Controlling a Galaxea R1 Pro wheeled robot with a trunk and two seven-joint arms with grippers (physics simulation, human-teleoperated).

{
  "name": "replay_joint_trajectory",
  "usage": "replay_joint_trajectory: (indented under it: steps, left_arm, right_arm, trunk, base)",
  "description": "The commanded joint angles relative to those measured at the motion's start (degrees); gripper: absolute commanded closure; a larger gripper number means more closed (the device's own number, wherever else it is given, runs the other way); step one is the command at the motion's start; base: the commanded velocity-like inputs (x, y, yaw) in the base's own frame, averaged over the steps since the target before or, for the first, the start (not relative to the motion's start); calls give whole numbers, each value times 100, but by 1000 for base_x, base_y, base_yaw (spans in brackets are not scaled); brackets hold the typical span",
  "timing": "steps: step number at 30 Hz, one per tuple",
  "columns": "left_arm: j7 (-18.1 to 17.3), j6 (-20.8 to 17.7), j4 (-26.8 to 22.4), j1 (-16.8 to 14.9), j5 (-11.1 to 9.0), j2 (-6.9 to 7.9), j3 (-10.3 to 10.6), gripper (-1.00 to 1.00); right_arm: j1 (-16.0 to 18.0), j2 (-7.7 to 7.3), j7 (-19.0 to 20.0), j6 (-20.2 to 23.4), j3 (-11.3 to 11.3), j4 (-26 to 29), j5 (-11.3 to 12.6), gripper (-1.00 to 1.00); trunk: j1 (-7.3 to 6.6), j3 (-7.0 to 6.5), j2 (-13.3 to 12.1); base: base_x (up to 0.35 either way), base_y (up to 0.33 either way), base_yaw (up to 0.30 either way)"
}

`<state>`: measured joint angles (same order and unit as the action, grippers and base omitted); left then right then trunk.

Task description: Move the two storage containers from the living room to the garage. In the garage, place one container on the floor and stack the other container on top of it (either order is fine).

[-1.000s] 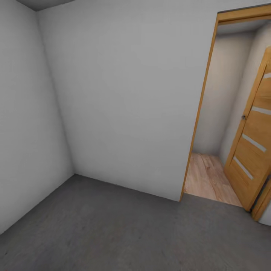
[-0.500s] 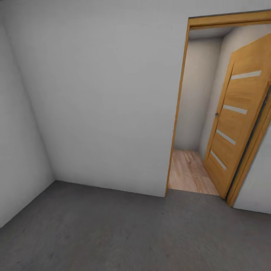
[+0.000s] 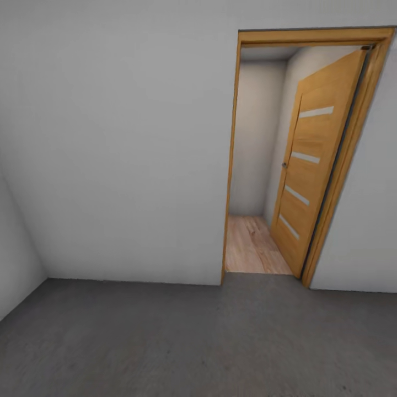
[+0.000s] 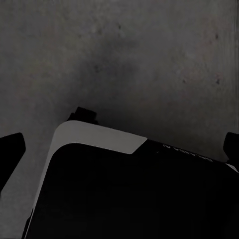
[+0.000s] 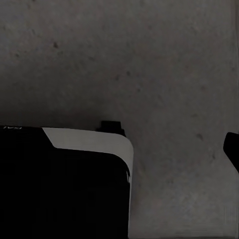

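The two storage containers are out of view. I stand in the garage on its dark grey concrete floor (image 3: 165,342), facing a plain white wall (image 3: 121,154). In the left wrist view, my left gripper (image 4: 119,149) hangs over the concrete with its dark fingertips (image 4: 10,154) far apart and nothing held. The right wrist view has one fingertip (image 5: 232,148) of my right gripper at the picture's edge, also above bare concrete and holding nothing. The living room is not visible.
An open doorway (image 3: 253,165) with a wooden frame stands right of centre. Its slatted wooden door (image 3: 314,165) is swung inward over light wood planks (image 3: 253,248). A side wall (image 3: 16,264) closes the left. My dark base (image 4: 129,194) shows in both wrist views.
The whole head view has swung to the right, so the doorway now sits nearer the picture's middle and the left corner has slid away. That is camera motion.
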<state>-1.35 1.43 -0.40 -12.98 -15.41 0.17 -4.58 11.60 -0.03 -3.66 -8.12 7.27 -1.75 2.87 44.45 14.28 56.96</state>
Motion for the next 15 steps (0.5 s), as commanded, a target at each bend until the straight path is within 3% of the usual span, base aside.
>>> replay_joint_trajectory:
  steps: [1,15]
  left_arm:
    - [-14,15,2,-3,-5,1,-43,-100]
    - [-14,15,-13,-3,3,-21,-41,-100]
  right_arm:
    - [9,6,-12,-31,47,-19,30,-100]
    - [9,4,-12,-31,45,-19,30,-100]
  trunk:
    - [0,7,5]
    - [0,7,5]
  base:
    - [0,0,-300]
    - [0,0,-300]
